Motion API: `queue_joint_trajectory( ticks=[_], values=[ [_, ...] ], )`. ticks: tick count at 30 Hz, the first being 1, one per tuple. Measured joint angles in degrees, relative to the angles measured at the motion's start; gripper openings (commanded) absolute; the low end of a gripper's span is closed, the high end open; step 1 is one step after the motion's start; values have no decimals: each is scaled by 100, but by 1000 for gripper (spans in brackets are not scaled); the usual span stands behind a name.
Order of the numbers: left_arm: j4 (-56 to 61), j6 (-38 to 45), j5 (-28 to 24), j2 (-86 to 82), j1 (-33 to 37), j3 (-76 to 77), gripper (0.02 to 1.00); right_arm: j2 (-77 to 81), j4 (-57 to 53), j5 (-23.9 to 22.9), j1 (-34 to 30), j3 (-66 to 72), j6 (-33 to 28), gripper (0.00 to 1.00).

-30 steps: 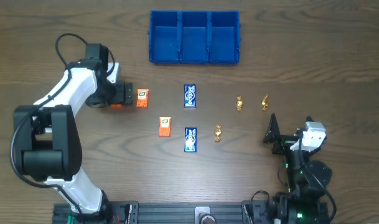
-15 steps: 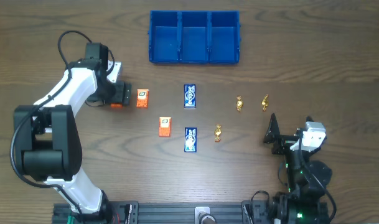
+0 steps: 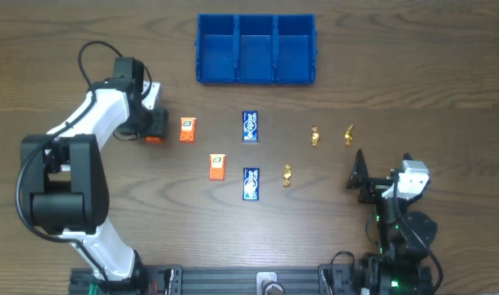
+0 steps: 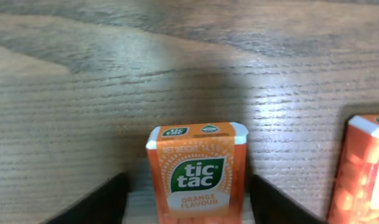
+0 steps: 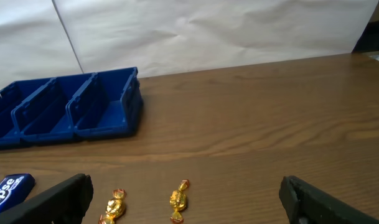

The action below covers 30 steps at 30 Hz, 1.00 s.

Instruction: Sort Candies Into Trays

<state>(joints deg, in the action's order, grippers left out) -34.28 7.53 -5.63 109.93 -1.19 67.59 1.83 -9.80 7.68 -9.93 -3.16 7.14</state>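
The left pincer [image 3: 161, 128] gapes, an orange candy box [image 4: 198, 168] already between its 2 fingers. The right pincer [image 3: 382, 164] gapes wide, gold candies [image 5: 178, 194] ahead on the tabletop [image 5: 270, 130].

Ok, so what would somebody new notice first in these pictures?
Probably the bright blue three-compartment plastic tray, empty, at the far side of the dark wooden table. Next, the left gripper, open around a small orange rectangular candy box lying flat between its fingers. Blue packets and gold-wrapped candies dot the middle.
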Motion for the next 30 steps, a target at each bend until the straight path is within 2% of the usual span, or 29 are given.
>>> queue_joint_trajectory(
  ticks=[2,6,18,24,30],
  values=[
    [4,37,0,0,0,0,351,0,0,0,0,0,2,998],
    [28,24,2,0,0,0,312,0,0,0,0,0,2,998],
    [-356,-330,17,-472,-68,232,316,0,0,0,0,0,2,998],
    [-719,-903,581,-1353,-765,1862,329,0,0,0,0,0,2,998],
    [-767,-1132,988,-901,-1611,3788,334,2,2,0,0,0,2,998]
  ],
)
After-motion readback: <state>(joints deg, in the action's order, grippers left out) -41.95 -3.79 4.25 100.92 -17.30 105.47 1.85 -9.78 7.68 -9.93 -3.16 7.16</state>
